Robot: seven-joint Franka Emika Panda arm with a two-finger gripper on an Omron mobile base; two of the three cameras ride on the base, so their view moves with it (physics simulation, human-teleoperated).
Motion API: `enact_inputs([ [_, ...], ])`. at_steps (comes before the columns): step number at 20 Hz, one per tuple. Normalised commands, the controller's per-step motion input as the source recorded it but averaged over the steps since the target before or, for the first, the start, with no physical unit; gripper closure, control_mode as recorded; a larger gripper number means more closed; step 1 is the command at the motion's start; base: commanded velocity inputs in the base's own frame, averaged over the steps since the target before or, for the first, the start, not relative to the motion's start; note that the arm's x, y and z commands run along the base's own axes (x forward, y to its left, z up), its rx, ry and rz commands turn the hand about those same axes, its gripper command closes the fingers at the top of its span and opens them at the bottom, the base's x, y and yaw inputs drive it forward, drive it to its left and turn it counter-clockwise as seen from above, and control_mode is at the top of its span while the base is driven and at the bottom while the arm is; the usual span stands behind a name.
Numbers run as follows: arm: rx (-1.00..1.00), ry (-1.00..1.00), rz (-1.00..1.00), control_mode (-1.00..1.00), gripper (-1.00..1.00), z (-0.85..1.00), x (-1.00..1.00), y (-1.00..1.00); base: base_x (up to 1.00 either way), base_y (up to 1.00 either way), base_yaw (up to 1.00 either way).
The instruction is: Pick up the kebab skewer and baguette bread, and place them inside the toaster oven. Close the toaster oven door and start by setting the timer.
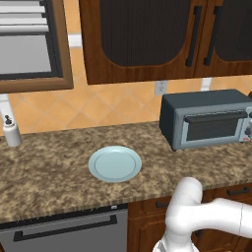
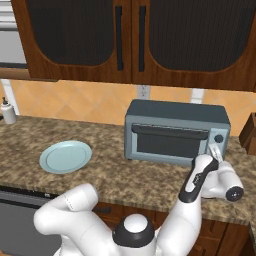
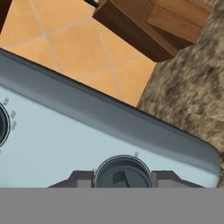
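gripping 1 dark dial (image 3: pixel 122 173) on the toaster oven (image 2: pixel 176 131), the gripper (image 3: pixel 122 178) clamps both fingers around it (hand view); base views show 1 shut toaster oven door (image 2: pixel 170 142), 1 empty plate (image 1: pixel 114 163).

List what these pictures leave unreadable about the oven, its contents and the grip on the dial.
- Inside the toaster oven: the dark glass of the toaster oven door hides any food, in both base views.
- Dial markings: too small and blurred in the hand view.
- Gripper fingers: cut off by the bottom edge there; they flank the dial.
- Second dial: cut by the left edge.
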Motion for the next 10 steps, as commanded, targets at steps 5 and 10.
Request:
enact_inputs([
  [5, 0.25, 0.0, 0.0, -1.0, 1.0, 0.15, 0.0, 0.11, 0.0, 0.0, 0.0],
  [10, 0.25, 0.0, 0.0, -1.0, 1.0, 0.18, 0.0, 0.18, 0.0, 0.0, 0.0],
])
